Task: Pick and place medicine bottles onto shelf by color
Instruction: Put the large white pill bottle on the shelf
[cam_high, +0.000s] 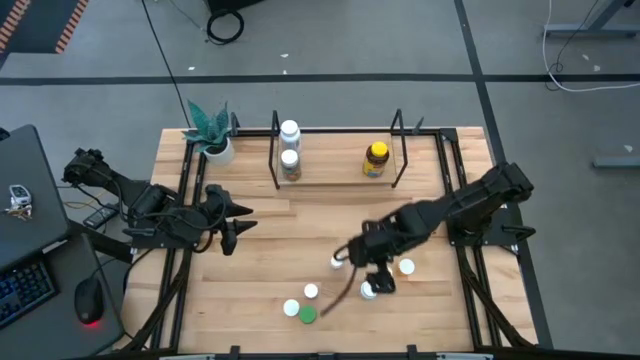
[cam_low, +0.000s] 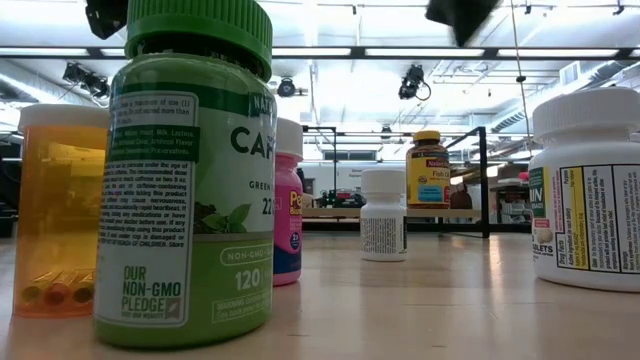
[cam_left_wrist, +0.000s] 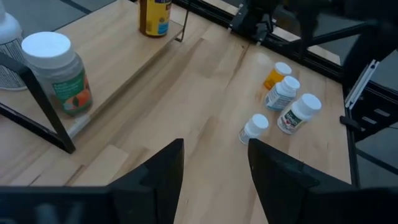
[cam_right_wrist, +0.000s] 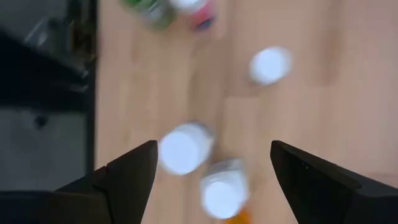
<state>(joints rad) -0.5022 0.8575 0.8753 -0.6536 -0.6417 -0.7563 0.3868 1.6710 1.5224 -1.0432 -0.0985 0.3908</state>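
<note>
Right tool (cam_high: 358, 268), jaws wide and empty, hung at lower center over loose medicine bottles (cam_high: 370, 290); it needed centering above one cap before descending.

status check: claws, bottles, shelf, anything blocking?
Right claw open above loose bottles, nothing held. Left claw open, empty, parked table-left. Three bottles on shelf, including yellow-capped amber one. No obstruction seen.

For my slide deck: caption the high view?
Right hand open above loose bottles; three bottles already on the shelf.
</note>
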